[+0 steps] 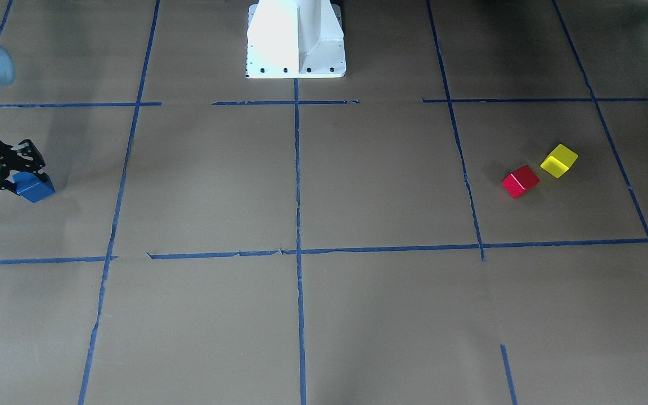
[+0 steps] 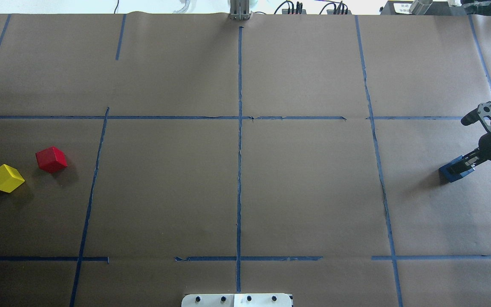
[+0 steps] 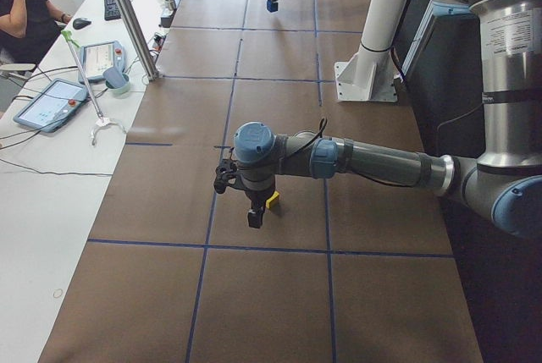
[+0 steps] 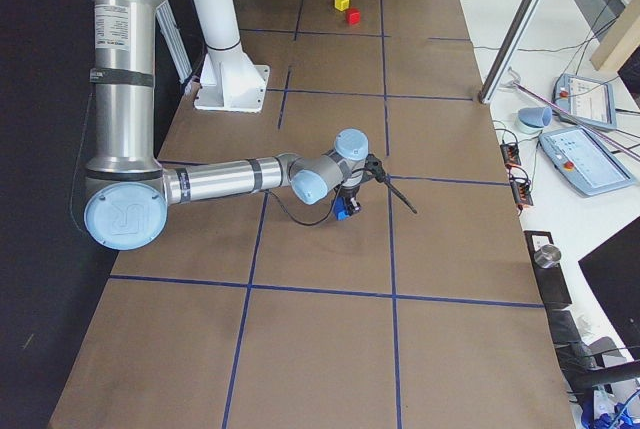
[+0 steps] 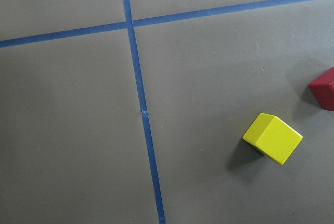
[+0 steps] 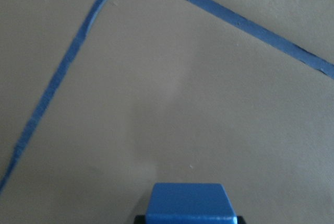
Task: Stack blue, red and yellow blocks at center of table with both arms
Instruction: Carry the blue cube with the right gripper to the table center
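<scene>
The blue block (image 1: pixel 34 188) sits between the fingers of my right gripper (image 1: pixel 27 181) at the table's right end, low over the brown paper. The gripper (image 2: pixel 463 165) is shut on the block (image 2: pixel 453 169). The block fills the bottom edge of the right wrist view (image 6: pixel 189 202). The red block (image 2: pixel 51 159) and the yellow block (image 2: pixel 5 178) lie close together, apart from each other, at the table's left end. My left gripper (image 3: pixel 256 219) shows only in the exterior left view, hanging above the yellow block's (image 3: pixel 272 200) area; it is open. The left wrist view looks down on the yellow block (image 5: pixel 272 138).
Blue tape lines (image 2: pixel 239 140) divide the brown paper into squares and cross near the table's center. The robot's white base (image 1: pixel 296 39) stands at the near edge. Tablets and cables (image 3: pixel 51 102) lie on the operators' side table, where a person sits.
</scene>
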